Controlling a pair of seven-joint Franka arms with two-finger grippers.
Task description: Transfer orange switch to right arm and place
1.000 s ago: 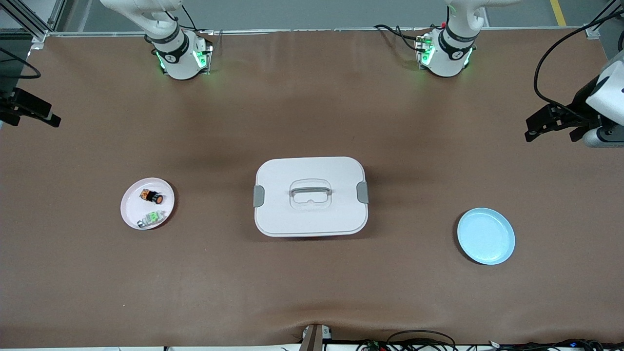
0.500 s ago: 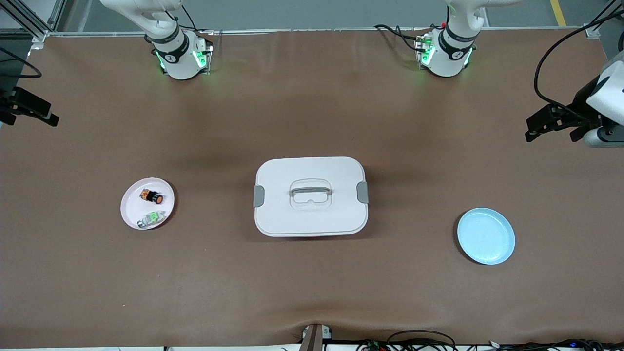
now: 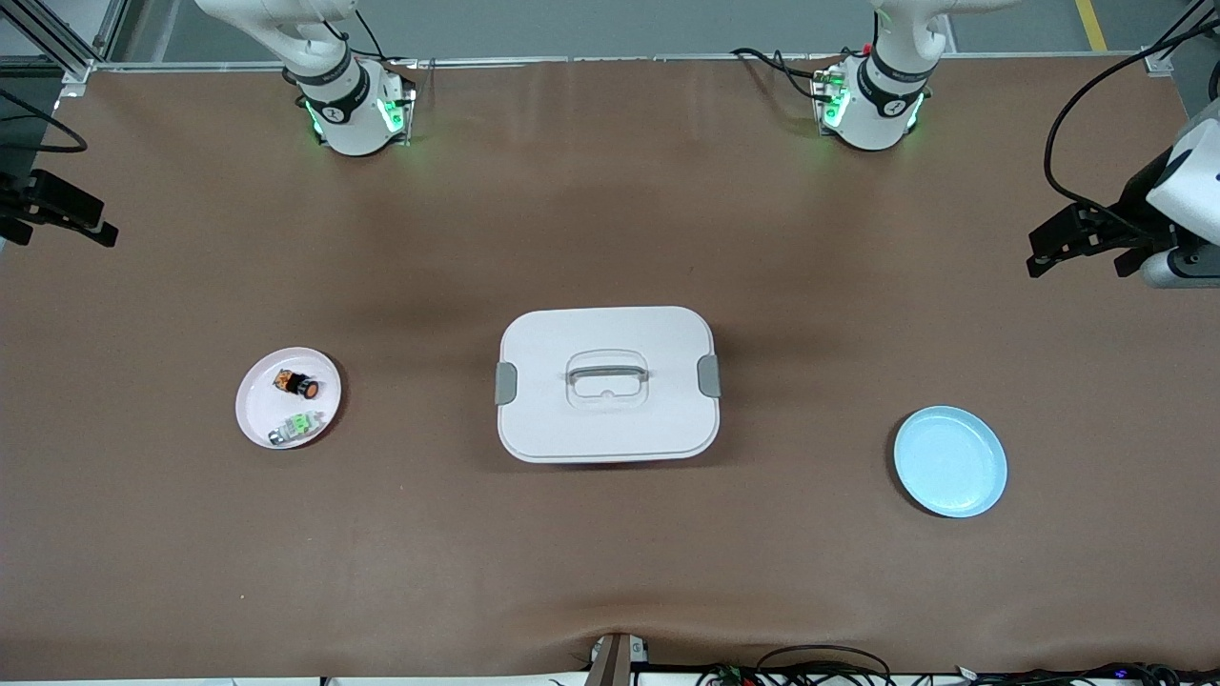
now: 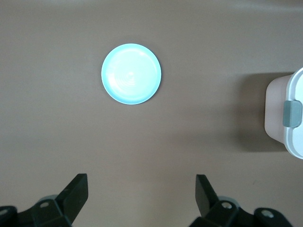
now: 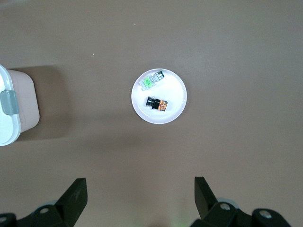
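Observation:
The orange switch is a stubby black button with an orange face. It lies on a small white plate toward the right arm's end of the table. My right gripper hangs open and empty high over that end of the table. The plate is apart from its fingers. My left gripper hangs open and empty high over the left arm's end. Both arms wait.
A small silver-and-green part shares the white plate, nearer to the front camera than the switch. A white lidded box with a handle stands mid-table. A light blue plate lies toward the left arm's end.

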